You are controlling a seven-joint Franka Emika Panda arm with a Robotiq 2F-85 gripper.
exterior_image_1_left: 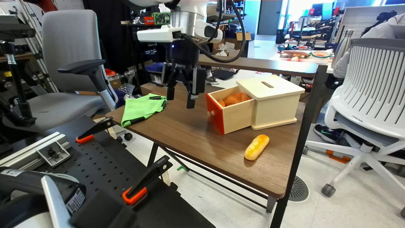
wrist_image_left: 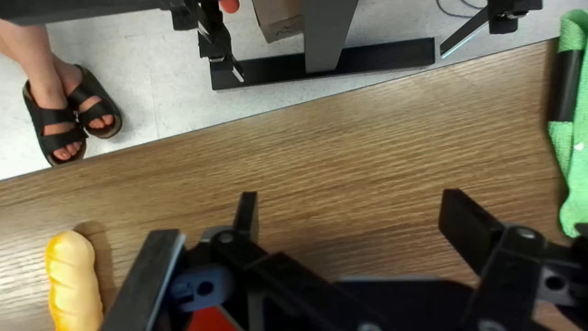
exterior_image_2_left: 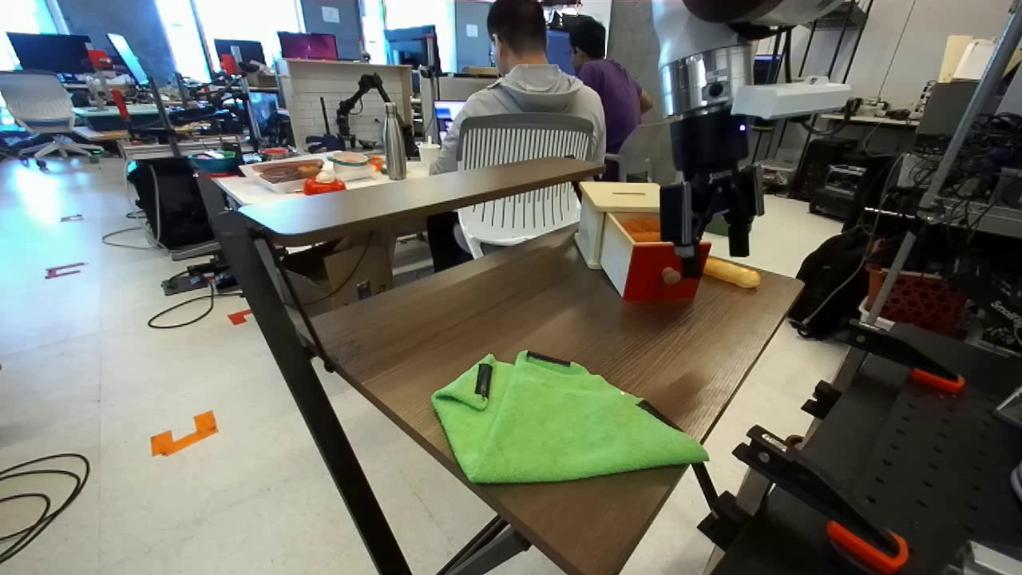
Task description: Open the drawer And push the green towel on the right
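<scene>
A: How are the jaws of the gripper [exterior_image_1_left: 181, 98] standing?

B: They are standing wide apart. The gripper is pointing downward above the table [exterior_image_1_left: 186, 123]; in the wrist view, bare table top is showing between the fingers [wrist_image_left: 249, 216].

A: Where is the drawer [exterior_image_1_left: 237, 118] standing?

B: It is projecting partway out of the wooden box [exterior_image_1_left: 278, 110], its red front [exterior_image_1_left: 217, 117] and round knob [exterior_image_1_left: 210, 114] facing away from that box. A slotted lid [exterior_image_1_left: 280, 89] is covering the box, and an orange, rough-textured item [exterior_image_1_left: 235, 98] is lying inside the drawer. A gap is separating the gripper from the red front.

A: Where is the green towel [exterior_image_2_left: 559, 431] lying?

B: It is lying folded at the opposite end of the table, well apart from the drawer. Black strips [exterior_image_2_left: 484, 379] are marking its edges. In an exterior view, one corner [exterior_image_2_left: 688, 454] is reaching the table edge.

A: Which other items are resting nearby?

B: A yellow bread roll [exterior_image_1_left: 257, 147] is lying on the table near the drawer. Two clamps [exterior_image_1_left: 150, 176] with orange parts are sitting along the edge of the black bench [exterior_image_1_left: 104, 155].
</scene>
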